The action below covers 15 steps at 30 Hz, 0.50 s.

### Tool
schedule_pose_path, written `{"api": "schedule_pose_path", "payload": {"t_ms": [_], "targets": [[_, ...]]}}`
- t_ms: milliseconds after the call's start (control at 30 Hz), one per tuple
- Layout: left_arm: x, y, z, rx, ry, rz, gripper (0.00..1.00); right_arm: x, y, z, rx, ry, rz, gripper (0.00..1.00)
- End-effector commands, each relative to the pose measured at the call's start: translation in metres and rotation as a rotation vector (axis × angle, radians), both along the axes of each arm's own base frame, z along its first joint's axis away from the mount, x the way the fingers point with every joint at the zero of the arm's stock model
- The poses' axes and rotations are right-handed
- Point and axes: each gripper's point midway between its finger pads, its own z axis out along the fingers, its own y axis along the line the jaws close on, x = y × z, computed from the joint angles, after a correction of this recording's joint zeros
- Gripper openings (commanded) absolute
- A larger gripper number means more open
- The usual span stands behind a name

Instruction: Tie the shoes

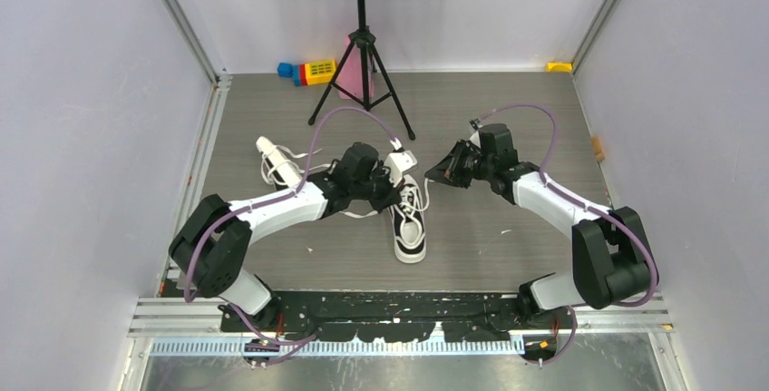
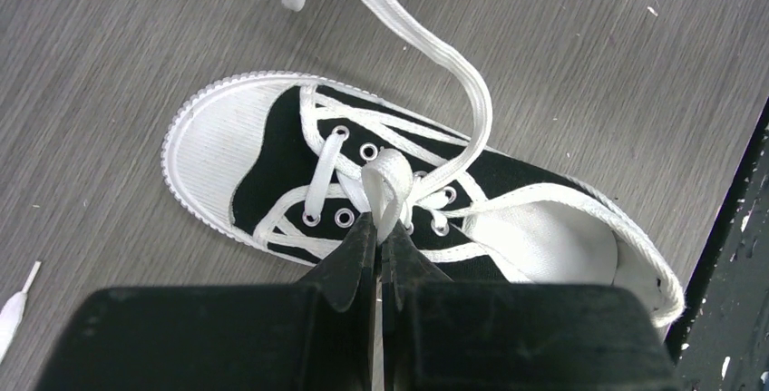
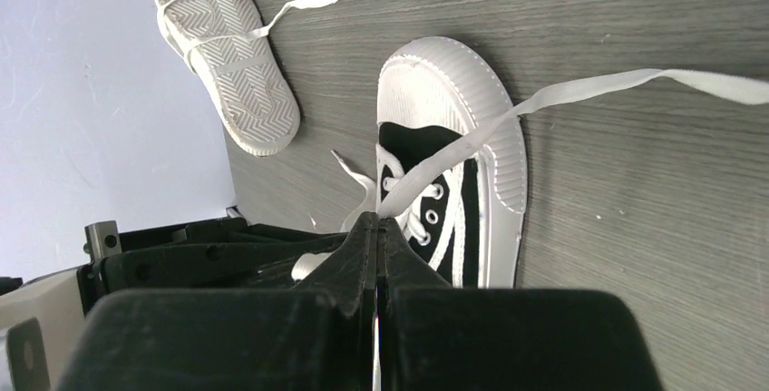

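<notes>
The shoes (image 2: pixel 272 151) are black with white toe caps (image 2: pixel 210 151), white laces (image 2: pixel 478 92) and herringbone-treaded soles (image 3: pixel 227 46).

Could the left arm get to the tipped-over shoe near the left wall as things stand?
Probably not yet: the left gripper is shut on a lace of the upright shoe and would have to let go first. Otherwise the tipped-over shoe lies unobstructed nearby.

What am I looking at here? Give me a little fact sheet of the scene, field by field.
Surface: grey wood-grain table
Upright sneaker: black, white toe cap, mid-table, untied
Overturned sneaker: on its side, lace draped across it
Left gripper: shut on lace loop above the eyelets
Right gripper: shut on lace strand from the same sneaker
</notes>
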Motion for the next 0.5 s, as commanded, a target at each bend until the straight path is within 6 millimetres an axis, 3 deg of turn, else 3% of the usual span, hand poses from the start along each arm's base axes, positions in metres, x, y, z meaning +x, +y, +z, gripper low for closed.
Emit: {"api": "schedule_pose_path", "payload": {"t_ms": [0, 67, 133, 200, 333, 467], "targets": [[0.006, -0.011, 0.013, -0.015, -0.046, -0.046, 0.00, 0.023, 0.005, 0.026, 0.015, -0.114, 0.008, 0.00], [0.005, -0.011, 0.012, -0.015, -0.047, -0.045, 0.00, 0.031, -0.012, 0.011, -0.083, -0.073, -0.083, 0.03], [0.005, -0.010, 0.010, -0.018, -0.049, -0.044, 0.00, 0.032, -0.027, -0.005, -0.172, -0.029, -0.143, 0.23], [0.002, -0.010, 0.008, -0.018, -0.042, -0.052, 0.00, 0.026, -0.024, -0.012, -0.160, -0.017, -0.120, 0.38], [0.003, -0.014, 0.011, -0.047, -0.054, -0.058, 0.00, 0.009, -0.023, -0.024, -0.123, 0.019, -0.110, 0.52], [0.001, -0.015, 0.014, -0.060, -0.060, -0.065, 0.00, -0.006, -0.022, -0.028, -0.073, 0.037, -0.116, 0.57]]}}
